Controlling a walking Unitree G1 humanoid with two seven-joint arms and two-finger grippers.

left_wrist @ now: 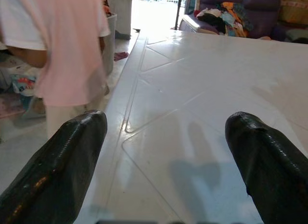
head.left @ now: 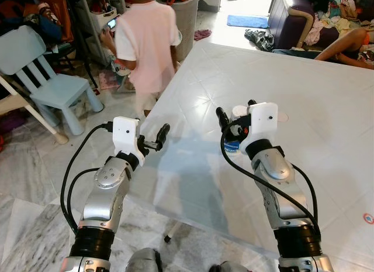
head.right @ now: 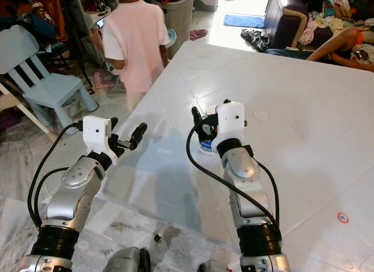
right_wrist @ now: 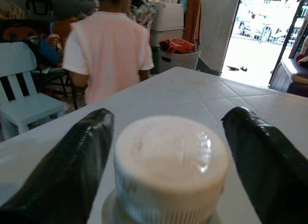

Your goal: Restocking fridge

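Observation:
A small bottle with a white screw cap [right_wrist: 171,161] and a blue label [head.right: 205,146] stands upright on the white table [head.left: 327,137], near its left part. My right gripper [head.left: 236,110] is open around the cap, one black finger [right_wrist: 67,166] on each side with a narrow gap to the cap. My left gripper [head.left: 156,137] hovers open and holds nothing at the table's left edge, its fingers [left_wrist: 62,166] spread wide over the bare tabletop [left_wrist: 202,89].
A person in a pink shirt [head.left: 146,38] stands close by the table's left edge, back turned. A light blue chair [head.left: 52,79] stands at the left. A small round white disc [head.right: 262,115] lies beyond the bottle. Another person [head.left: 345,47] lies beyond the table's far right.

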